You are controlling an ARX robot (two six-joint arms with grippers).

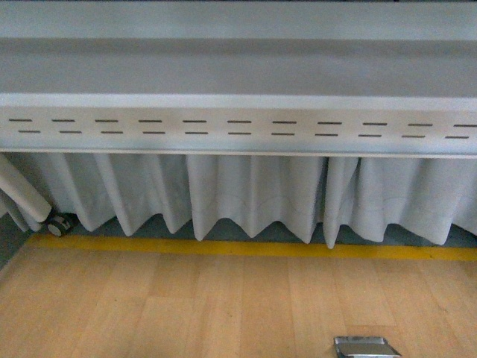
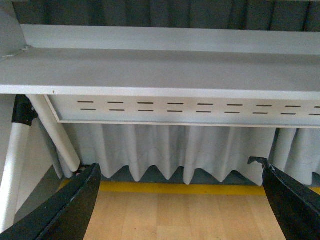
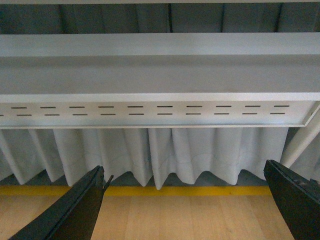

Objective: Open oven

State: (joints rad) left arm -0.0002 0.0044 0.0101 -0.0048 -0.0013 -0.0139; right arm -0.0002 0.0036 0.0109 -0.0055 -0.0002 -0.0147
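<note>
1. The left gripper (image 2: 175, 166) and the right gripper (image 3: 185, 167) both have their jaws spread wide and hold nothing.
2. On the wooden surface (image 1: 186, 306), only the edge of a metal piece (image 1: 365, 347) shows; I cannot tell whether it is a tray.
3. Farther off are the curtain (image 1: 253, 194) and the slotted panel (image 1: 238, 128). The oven is in no view, so reaching blind risks striking the panel.

One rail (image 1: 238, 128); one curtain (image 1: 253, 194); one yellow stripe (image 1: 253, 248); one caster (image 1: 59, 224) — two claws: left claw (image 2: 177, 166), right claw (image 3: 185, 167)

Cannot see oven in front view or in either wrist view; cannot tell door state, pose or place.
</note>
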